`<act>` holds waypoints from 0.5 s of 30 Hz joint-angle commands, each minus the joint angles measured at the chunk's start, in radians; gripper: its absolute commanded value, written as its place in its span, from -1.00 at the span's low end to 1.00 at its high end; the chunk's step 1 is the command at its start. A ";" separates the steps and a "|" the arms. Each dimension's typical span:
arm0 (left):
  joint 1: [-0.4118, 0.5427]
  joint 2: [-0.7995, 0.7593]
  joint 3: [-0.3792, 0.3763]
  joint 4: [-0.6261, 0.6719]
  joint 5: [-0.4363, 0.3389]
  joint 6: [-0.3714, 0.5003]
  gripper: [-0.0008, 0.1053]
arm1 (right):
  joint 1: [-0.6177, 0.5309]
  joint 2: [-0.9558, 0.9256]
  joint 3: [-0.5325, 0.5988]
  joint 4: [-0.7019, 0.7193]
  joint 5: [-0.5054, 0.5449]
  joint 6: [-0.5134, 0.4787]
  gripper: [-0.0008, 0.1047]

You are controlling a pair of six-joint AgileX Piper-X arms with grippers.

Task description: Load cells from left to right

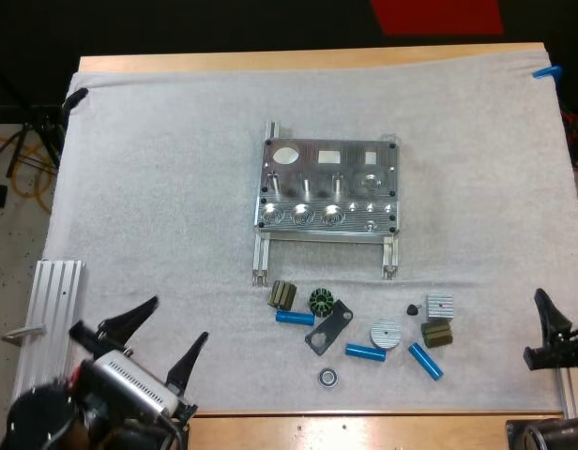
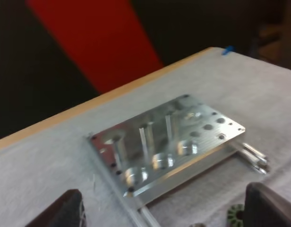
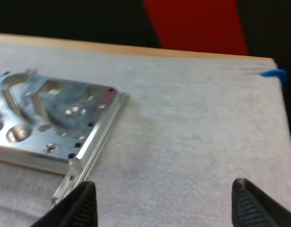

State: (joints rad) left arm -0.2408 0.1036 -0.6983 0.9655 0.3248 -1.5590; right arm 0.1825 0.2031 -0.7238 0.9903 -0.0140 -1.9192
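Observation:
The metal fixture (image 1: 328, 192) lies on the middle of the white mat, its round pockets unfilled. Three blue cylinders (image 1: 295, 318) (image 1: 365, 352) (image 1: 425, 361) lie flat in front of it among small dark parts. My left gripper (image 1: 180, 318) hovers open at the mat's near left corner, holding nothing. From the left wrist the fixture (image 2: 169, 142) is ahead, between the spread fingers (image 2: 65, 210). My right gripper (image 1: 561, 323) is open at the mat's near right edge. Its fingers (image 3: 79, 205) stand wide apart over bare mat, with the fixture's right end (image 3: 46, 123) beyond them.
Near the cylinders lie a green toothed ring (image 1: 321, 302), a black flat plate (image 1: 328, 327), a bearing (image 1: 328, 377), a round silver disc (image 1: 385, 334), a ribbed silver block (image 1: 440, 306) and two olive blocks (image 1: 282, 295). An aluminium rail (image 1: 47, 319) stands at the table's left edge.

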 commanded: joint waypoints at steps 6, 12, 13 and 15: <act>-0.193 0.201 -0.083 -0.008 0.001 0.200 0.29 | 0.040 0.191 -0.152 0.080 -0.111 -0.058 0.14; -0.373 0.384 -0.099 -0.006 -0.110 0.393 0.29 | 0.095 0.296 -0.248 0.155 -0.311 -0.102 0.14; -0.384 0.402 -0.099 -0.006 -0.132 0.409 0.29 | 0.102 0.304 -0.253 0.164 -0.334 -0.107 0.14; -0.431 0.470 -0.099 -0.006 -0.193 0.454 0.29 | 0.144 0.324 -0.273 0.189 -0.387 -0.149 0.14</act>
State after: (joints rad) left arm -0.6595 0.5574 -0.7916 0.9629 0.1709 -1.1285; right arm 0.3140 0.5233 -0.9841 1.1624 -0.3557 -2.0322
